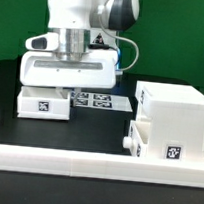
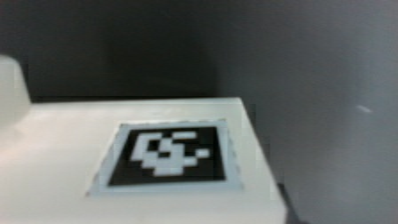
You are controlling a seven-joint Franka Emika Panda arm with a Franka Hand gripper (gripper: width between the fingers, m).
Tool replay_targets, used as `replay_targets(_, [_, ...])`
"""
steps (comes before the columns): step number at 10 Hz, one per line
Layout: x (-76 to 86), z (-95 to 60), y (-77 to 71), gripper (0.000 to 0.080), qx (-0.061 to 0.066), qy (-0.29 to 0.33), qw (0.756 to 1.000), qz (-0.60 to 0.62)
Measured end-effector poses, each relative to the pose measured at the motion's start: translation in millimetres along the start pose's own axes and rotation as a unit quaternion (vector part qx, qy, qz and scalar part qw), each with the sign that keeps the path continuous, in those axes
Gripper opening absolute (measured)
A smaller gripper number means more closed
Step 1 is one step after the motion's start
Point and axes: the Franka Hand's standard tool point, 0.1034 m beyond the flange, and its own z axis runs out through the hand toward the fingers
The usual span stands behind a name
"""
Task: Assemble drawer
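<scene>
hand (image 1: 59, 83) over loose tray (image 1: 45, 103)
i can't tell its spread; i judge next: slide into case (image 1: 174, 116).

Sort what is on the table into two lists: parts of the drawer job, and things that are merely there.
Belongs to the job:
- drawer case, on the exterior view's right
- knobbed tray, already sitting in the case
- second tray, under the gripper, tag up

Merely there:
- marker board
- long low white rail along the front
</scene>
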Motion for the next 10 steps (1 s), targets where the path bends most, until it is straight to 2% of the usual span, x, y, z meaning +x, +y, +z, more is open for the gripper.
replay_targets(2, [22.1, -19.8, -8.1, 0.0041, 0.004, -0.005, 1.000, -0.017])
replay_targets(4, [45.0, -26.4, -10.8, 0.0041, 0.005, 0.004, 0.999, -0.035])
replay_targets(6, [41.7, -24.2, -11.2, 0.0042, 0.006, 0.001, 0.998, -0.061])
replay_targets(8, [42.5, -24.2, -10.5, 0.0042, 0.005, 0.002, 0.991, -0.137])
replay_targets(9, [49.3, -25.9, -10.4, 0.0042, 0.003, 0.000, 0.975, -0.223])
replay_targets(10, [63.8, -29.9, -12.0, 0.0042, 0.004, -0.005, 0.963, -0.271])
